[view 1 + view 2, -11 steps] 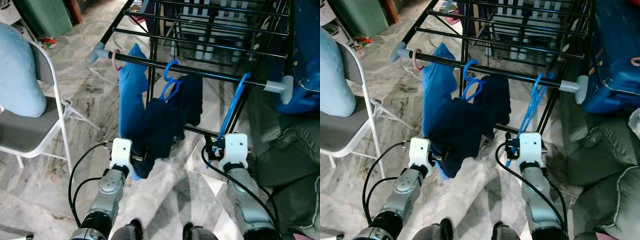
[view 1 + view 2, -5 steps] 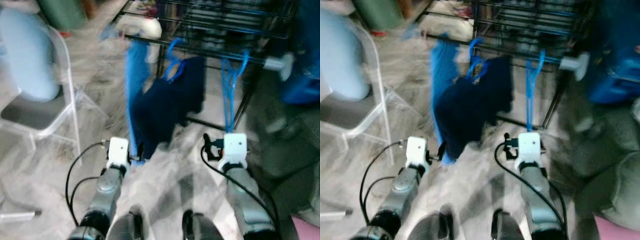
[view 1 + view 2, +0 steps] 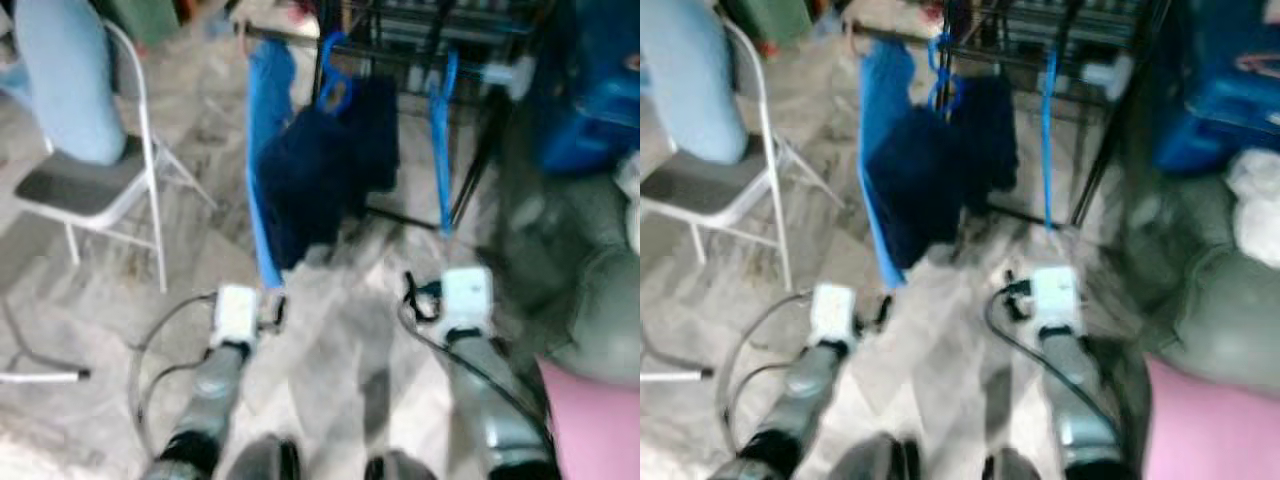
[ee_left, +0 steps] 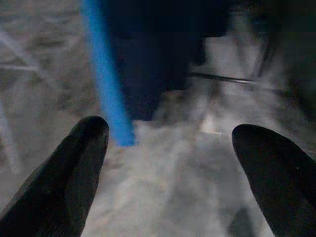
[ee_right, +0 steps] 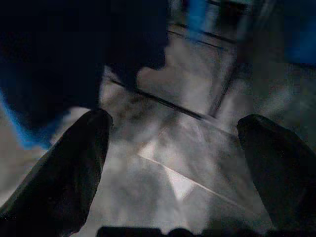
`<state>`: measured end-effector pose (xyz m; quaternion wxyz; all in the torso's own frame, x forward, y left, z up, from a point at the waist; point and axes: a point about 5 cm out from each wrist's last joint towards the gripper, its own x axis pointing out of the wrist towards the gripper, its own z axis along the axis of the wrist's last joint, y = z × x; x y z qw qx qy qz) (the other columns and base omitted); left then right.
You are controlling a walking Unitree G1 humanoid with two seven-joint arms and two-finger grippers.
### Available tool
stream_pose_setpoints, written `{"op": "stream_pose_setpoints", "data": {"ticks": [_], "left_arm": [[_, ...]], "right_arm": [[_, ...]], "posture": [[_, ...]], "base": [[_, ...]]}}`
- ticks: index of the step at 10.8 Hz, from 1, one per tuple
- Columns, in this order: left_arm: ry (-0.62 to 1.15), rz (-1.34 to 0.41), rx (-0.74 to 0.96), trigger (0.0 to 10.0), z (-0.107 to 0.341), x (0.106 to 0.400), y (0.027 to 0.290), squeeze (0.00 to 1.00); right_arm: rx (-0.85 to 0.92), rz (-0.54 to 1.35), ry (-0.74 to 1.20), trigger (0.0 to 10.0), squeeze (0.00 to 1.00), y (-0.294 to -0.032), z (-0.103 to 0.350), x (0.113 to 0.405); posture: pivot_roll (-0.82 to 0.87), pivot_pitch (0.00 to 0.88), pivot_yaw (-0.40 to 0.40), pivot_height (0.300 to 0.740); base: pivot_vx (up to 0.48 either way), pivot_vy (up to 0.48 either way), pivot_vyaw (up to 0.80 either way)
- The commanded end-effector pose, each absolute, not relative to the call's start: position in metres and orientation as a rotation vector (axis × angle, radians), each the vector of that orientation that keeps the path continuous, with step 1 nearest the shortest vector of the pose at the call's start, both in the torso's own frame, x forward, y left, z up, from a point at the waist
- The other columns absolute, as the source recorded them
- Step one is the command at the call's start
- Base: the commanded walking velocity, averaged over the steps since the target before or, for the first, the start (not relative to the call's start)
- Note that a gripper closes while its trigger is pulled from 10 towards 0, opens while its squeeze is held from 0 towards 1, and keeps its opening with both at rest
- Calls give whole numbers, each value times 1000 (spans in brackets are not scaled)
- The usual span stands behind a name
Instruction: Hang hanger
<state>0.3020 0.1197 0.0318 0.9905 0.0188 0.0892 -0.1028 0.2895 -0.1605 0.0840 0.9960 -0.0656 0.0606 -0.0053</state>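
both jaws spread wide, empty, above the floor (image 3: 330, 330). ahead of the left gripper (image 4: 168, 143) and right gripper (image 5: 173, 143), a blue hanger (image 3: 440, 120) on the rack (image 3: 400, 45) beside dark clothes (image 3: 320, 170).

Both tools (image 4: 170, 138) (image 5: 173, 143) agape — empty.

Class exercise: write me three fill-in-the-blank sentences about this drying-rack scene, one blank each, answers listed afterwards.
1. The empty hanger on the drying rack is ____ in colour.
2. The left end effector has its fingers ____.
3. The folding chair stands to the robot's ____.

Answers: blue; open; left
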Motion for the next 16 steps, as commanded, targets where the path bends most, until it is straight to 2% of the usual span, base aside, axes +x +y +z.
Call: {"op": "stream_pose_setpoints", "data": {"ticks": [1,2,6,10,15,16], "left_arm": [[188,-185,48,10000,29,300,128,0],[200,-176,42,10000,27,300,131,0],[230,-129,43,10000,22,297,139,0],[232,-126,47,10000,20,296,139,0],[234,-138,51,10000,20,297,135,0],[237,-145,58,10000,19,297,134,0]], "right_arm": [[-114,25,142,10000,0,-152,79,288],[-116,63,140,10000,0,-148,78,288],[-72,183,124,10000,0,-131,78,283],[-48,252,112,10000,0,-121,81,283],[-21,283,107,10000,0,-117,81,281],[-20,306,97,10000,0,-114,82,279]], "posture": [[-106,184,66,740],[-104,187,66,740],[-92,200,60,740],[-84,207,57,740],[-93,198,63,740],[-96,198,59,740]], "base": [[0,0,0],[0,0,0],[0,80,800],[0,461,800],[0,472,0],[0,469,800]]}}
